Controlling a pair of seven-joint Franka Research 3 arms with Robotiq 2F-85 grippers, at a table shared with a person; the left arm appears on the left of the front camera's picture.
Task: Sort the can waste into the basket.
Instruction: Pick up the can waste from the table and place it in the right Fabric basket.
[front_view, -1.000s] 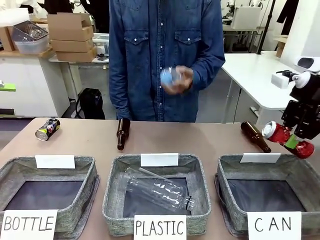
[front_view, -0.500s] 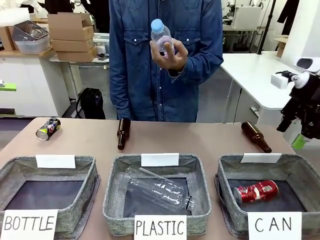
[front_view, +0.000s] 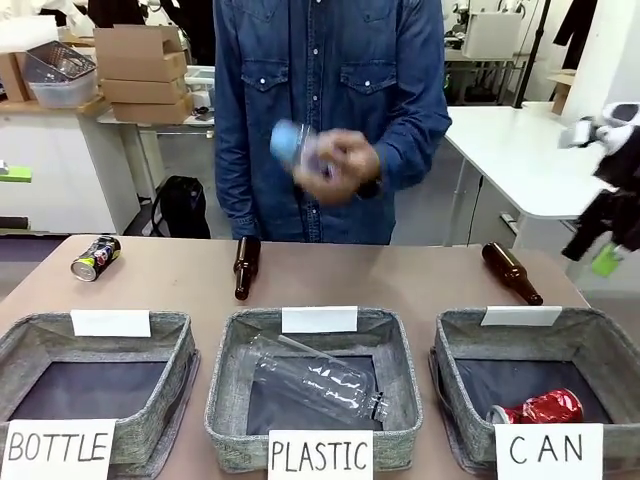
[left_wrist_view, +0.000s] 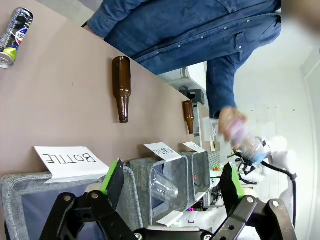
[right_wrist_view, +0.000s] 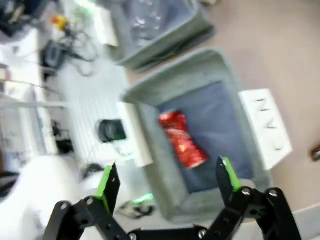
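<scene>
A tan table (front_view: 420, 275) is shared with a person in a denim shirt (front_view: 330, 60) at its far side. The dented shiny red metal can (front_view: 540, 408) is seen lying inside the square grey woven basket signed "CAN" (front_view: 600, 335). The dark metal can with yellow-green print (front_view: 95, 258) is left on its side at the table's far left corner, well apart from that basket. The right gripper (right_wrist_view: 167, 175) is held wide open and empty, high over the basket; the left gripper (left_wrist_view: 172, 175) is likewise spread and empty. A roll away from closing fingers is judged likely for the lying can, and a drop into the like baskets signed "BOTTLE" (front_view: 30, 325) or "PLASTIC" (front_view: 225, 375) could be caused by the long carry across them
</scene>
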